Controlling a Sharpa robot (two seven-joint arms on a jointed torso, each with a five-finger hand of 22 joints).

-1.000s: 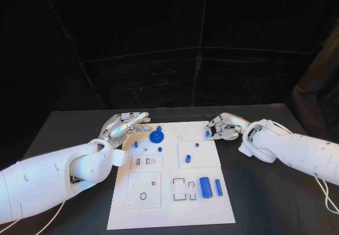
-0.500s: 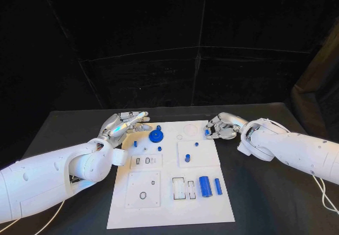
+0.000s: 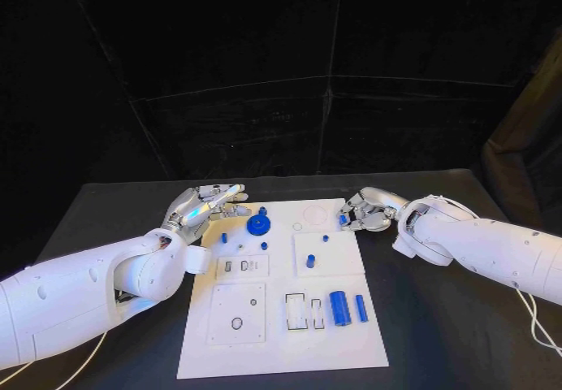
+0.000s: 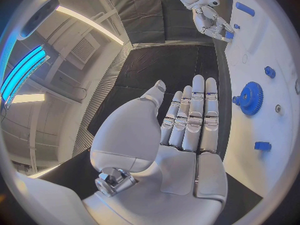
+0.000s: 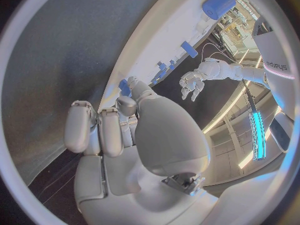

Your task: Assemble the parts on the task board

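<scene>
- The task board [image 3: 281, 325], a white plate, lies in the lower middle of the head view on the black table [image 3: 445, 325], running from the frame's centre down toward the bottom edge.
- A blue gear [image 3: 259, 225] sits near the board's upper left, with a small blue peg [image 3: 224, 238] just below and to its left.
- In the left wrist view the same gear [image 4: 251, 98] lies on the white surface just beside the fingertips.
- A short blue pin [image 3: 310, 262] stands near the board's middle.
- A thick blue cylinder [image 3: 339, 309] and a thinner blue rod [image 3: 360, 309] lie side by side at the board's lower right.
- The right hand [image 3: 365, 211] sits at the board's upper right edge, fingers curled in around a small blue part [image 3: 343, 219] held at its fingertips.
- The left hand [image 3: 211, 205] hovers at the board's upper left edge; the left wrist view shows its fingers [image 4: 194, 115] stretched out straight, side by side, with nothing in them.
</scene>
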